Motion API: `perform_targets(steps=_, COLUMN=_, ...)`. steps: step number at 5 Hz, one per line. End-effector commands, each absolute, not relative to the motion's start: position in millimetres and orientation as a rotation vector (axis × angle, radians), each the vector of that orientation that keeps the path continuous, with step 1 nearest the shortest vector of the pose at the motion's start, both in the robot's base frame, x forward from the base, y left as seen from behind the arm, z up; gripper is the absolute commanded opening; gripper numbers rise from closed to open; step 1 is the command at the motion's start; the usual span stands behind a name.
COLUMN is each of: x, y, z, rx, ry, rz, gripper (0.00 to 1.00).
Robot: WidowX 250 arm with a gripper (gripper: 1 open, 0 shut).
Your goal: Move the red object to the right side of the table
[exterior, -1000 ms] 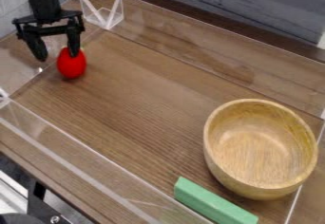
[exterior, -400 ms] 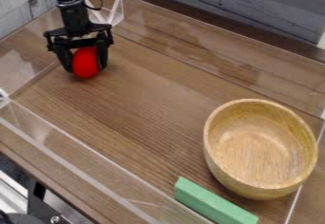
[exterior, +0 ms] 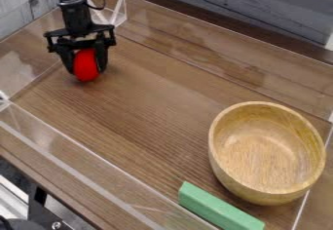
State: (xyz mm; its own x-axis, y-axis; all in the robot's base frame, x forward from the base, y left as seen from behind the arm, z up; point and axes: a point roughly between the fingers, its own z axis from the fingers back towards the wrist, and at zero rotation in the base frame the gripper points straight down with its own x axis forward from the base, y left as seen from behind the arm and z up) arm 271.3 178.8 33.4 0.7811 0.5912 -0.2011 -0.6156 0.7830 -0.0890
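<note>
Plainly — the wooden bowl (exterior: 267, 154) sits with nothing inside.

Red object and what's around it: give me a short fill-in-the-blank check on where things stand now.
1. The red object is at the ____ of the gripper.
2. The big round thing near the right edge of the picture is a wooden ____.
3. The rectangular block near the bottom edge is ____ in color.

Missing words: fingers; bowl; green.
</note>
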Motion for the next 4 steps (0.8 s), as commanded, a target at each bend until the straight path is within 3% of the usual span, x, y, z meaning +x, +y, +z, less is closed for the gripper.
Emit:
perform_targets(steps=1, x=274, y=194, z=54.0, rx=-0.150, ry=0.119, rz=0.663, gripper=1.00)
perform_targets(steps=3, x=279, y=207, z=60.3, rx=-0.152, ry=0.147, rz=0.600, gripper=1.00)
perform_targets(steps=4, x=272, y=216, z=52.0, rx=-0.160, ry=0.151, rz=0.667, gripper=1.00)
